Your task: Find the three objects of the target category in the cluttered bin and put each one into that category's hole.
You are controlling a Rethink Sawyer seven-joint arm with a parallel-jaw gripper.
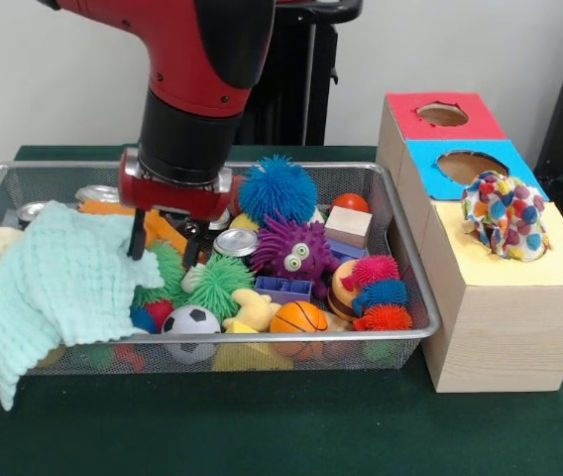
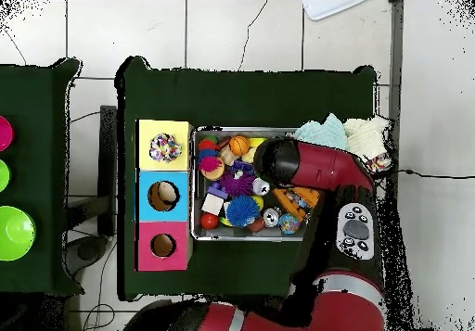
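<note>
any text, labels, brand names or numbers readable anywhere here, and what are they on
None can be read in either view.
Cans in the wire bin: only the silver tops show; no label visible.
Sorting box with red, blue and yellow tops: plain, no lettering.
Robot arm: no marking legible; in the overhead view the grey panel on it has controls too small to read.
Soccer ball and basketball: patterns only, no words.
</note>
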